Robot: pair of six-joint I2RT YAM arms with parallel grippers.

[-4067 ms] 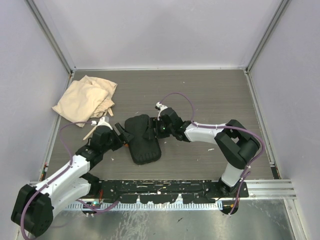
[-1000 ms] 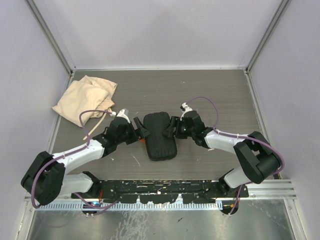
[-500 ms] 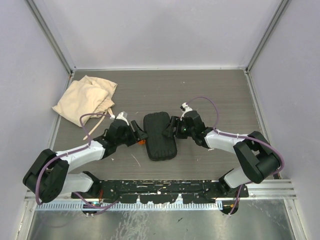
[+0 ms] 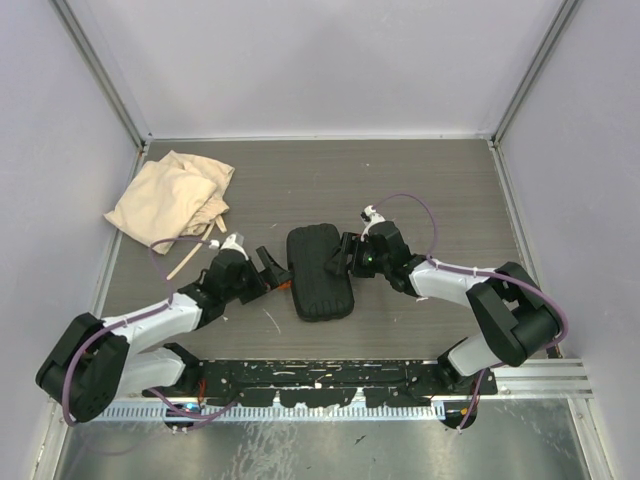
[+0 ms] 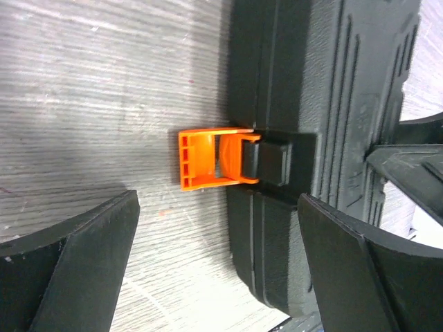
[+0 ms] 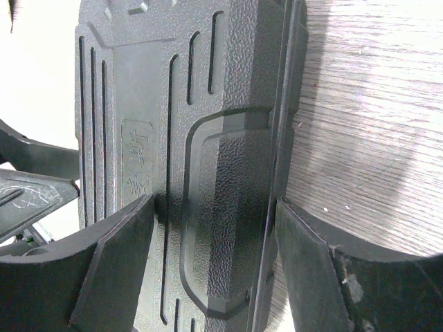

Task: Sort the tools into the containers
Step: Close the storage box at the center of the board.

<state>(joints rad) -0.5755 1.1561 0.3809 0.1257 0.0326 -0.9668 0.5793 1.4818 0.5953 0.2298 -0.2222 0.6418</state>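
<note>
No tools show; only a closed black plastic tool case (image 4: 320, 270) lies mid-table. Its orange latch (image 5: 208, 159) sticks out flipped open on the case's left edge, and also shows in the top view (image 4: 285, 284). My left gripper (image 4: 270, 272) is open just left of the case. In the left wrist view (image 5: 218, 228) the latch lies ahead between the fingers, untouched. My right gripper (image 4: 345, 257) clamps the case's right edge. In the right wrist view (image 6: 214, 221) one finger (image 6: 118, 242) rests on the ribbed lid (image 6: 208, 124), the other (image 6: 311, 263) is at the rim.
A crumpled beige cloth bag (image 4: 170, 198) with a drawstring lies at the far left of the table. Grey walls close in the table on three sides. A black mounting rail (image 4: 330, 378) runs along the near edge.
Since 4.1 s ago the case has moved right and turned upright. In the last second my left gripper has drawn back to the left, away from the case. The right gripper has stayed put.
</note>
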